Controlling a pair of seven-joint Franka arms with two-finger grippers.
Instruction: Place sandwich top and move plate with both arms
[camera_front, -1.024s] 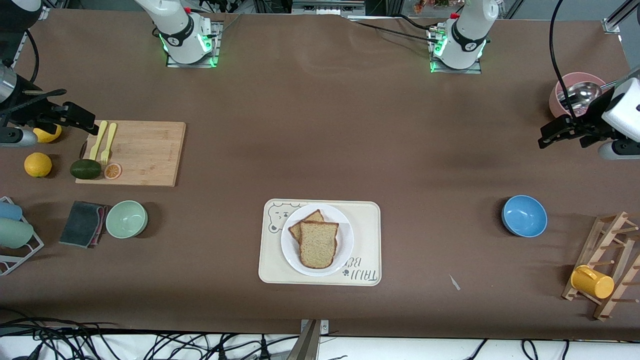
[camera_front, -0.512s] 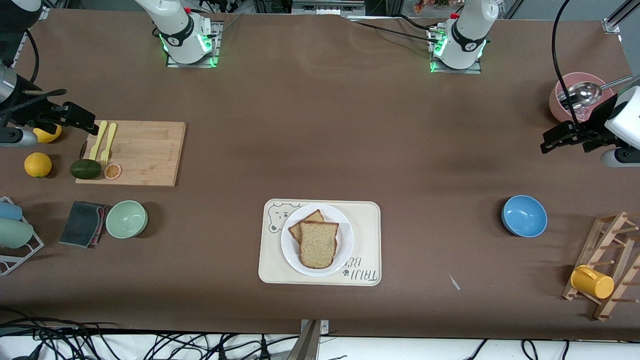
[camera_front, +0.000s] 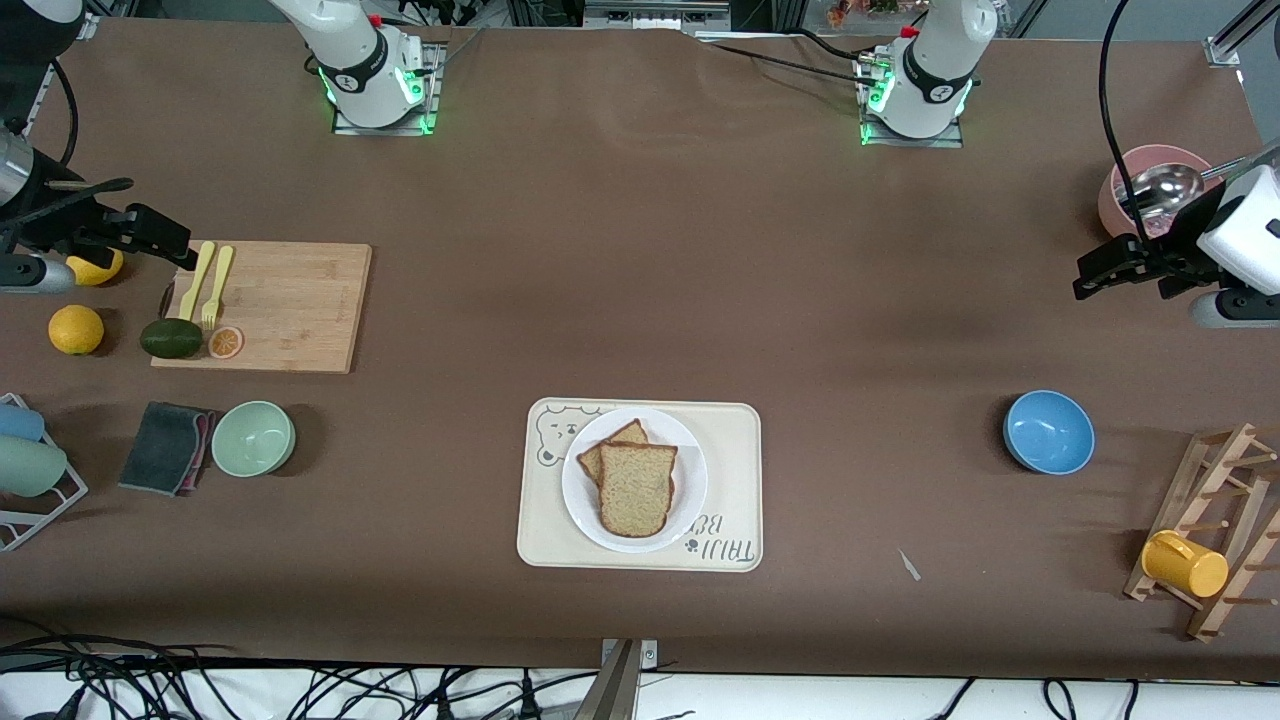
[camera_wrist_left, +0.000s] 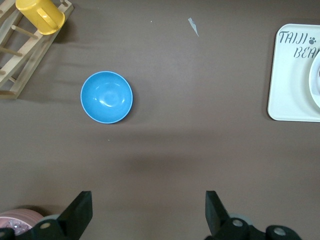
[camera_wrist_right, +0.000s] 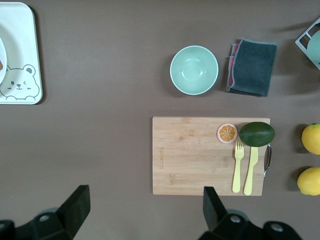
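Observation:
The sandwich top (camera_front: 636, 488), a tan speckled bread slice, lies on the white plate (camera_front: 690, 468), partly over another slice (camera_front: 606, 452). The plate stands on the cream bear tray (camera_front: 735, 450). My left gripper (camera_front: 1100, 270) is open and empty over bare table by the pink bowl; its wrist view (camera_wrist_left: 148, 210) shows the blue bowl and the tray's corner (camera_wrist_left: 292, 85). My right gripper (camera_front: 165, 240) is open and empty over the cutting board's edge toward the right arm's end of the table; its wrist view (camera_wrist_right: 145, 207) shows the tray's bear corner (camera_wrist_right: 20, 50).
A blue bowl (camera_front: 1048, 431), a pink bowl with a ladle (camera_front: 1150, 185) and a wooden rack with a yellow cup (camera_front: 1185, 563) are at the left arm's end. A cutting board (camera_front: 280, 305), green bowl (camera_front: 253, 438), cloth (camera_front: 165, 447) and lemon (camera_front: 76, 329) are at the right arm's end.
The left arm's hand wavered a little near the pink bowl. The right arm, the bread and the plate have not moved.

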